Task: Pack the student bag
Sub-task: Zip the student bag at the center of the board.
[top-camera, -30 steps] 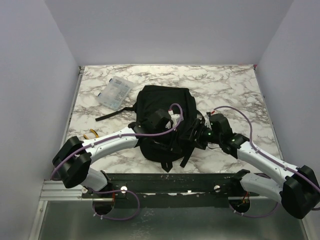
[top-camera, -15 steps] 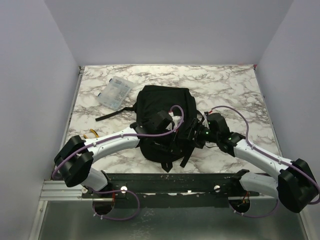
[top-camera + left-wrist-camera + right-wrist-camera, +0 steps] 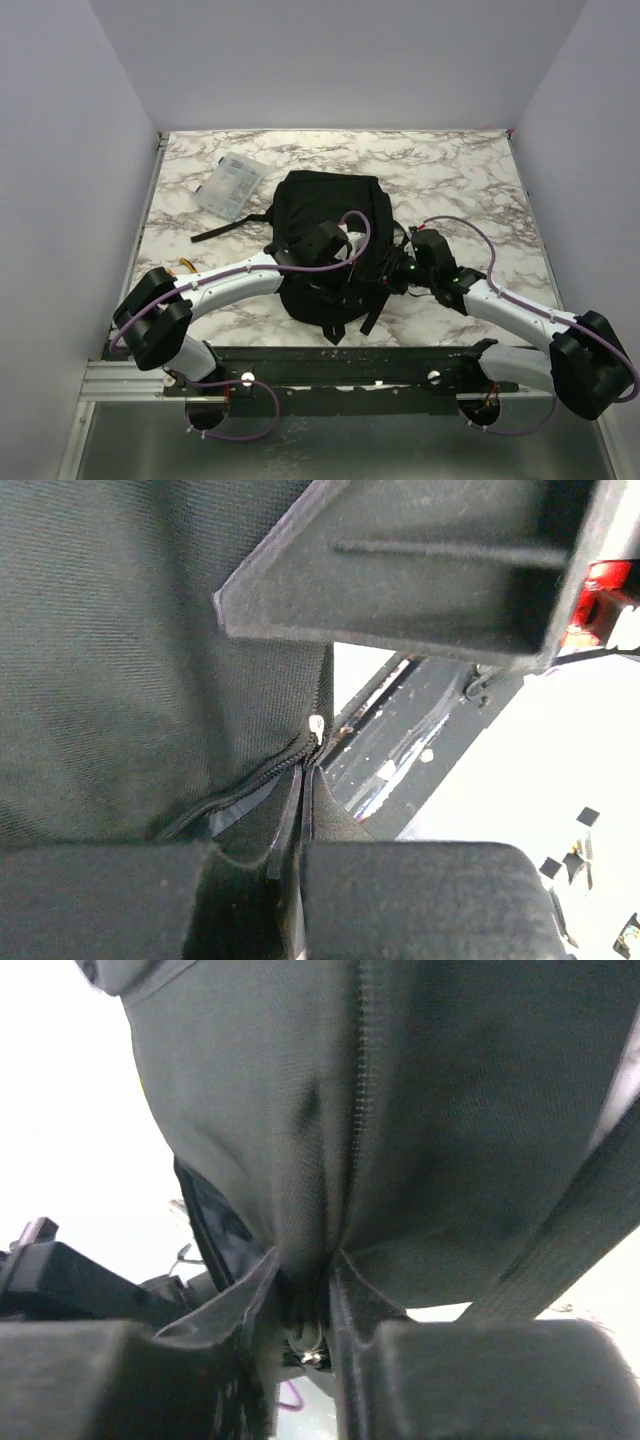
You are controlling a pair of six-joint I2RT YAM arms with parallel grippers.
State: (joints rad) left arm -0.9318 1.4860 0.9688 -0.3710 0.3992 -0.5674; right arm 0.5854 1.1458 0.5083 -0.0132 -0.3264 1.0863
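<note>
The student bag [image 3: 322,215] is a black fabric backpack lying in the middle of the marble table [image 3: 460,180]. Both grippers meet at its near right edge. My left gripper [image 3: 352,267] is shut on a thin flap of bag fabric [image 3: 285,825] beside the zipper [image 3: 240,790]. My right gripper [image 3: 388,268] is shut on a fold of the bag [image 3: 300,1210] along a zipper line [image 3: 362,1090], with a small metal zipper pull [image 3: 310,1348] between its fingers [image 3: 480,1375]. The bag fills most of both wrist views.
A clear plastic case [image 3: 230,186] lies at the back left. One black strap [image 3: 225,228] trails left of the bag. A small yellow item [image 3: 183,268] sits by the left arm. The dark mounting rail [image 3: 340,362] runs along the near edge.
The right gripper has slid left against the bag and closed on its fabric. The left gripper has closed fully on the flap. The bag has stayed in place.
</note>
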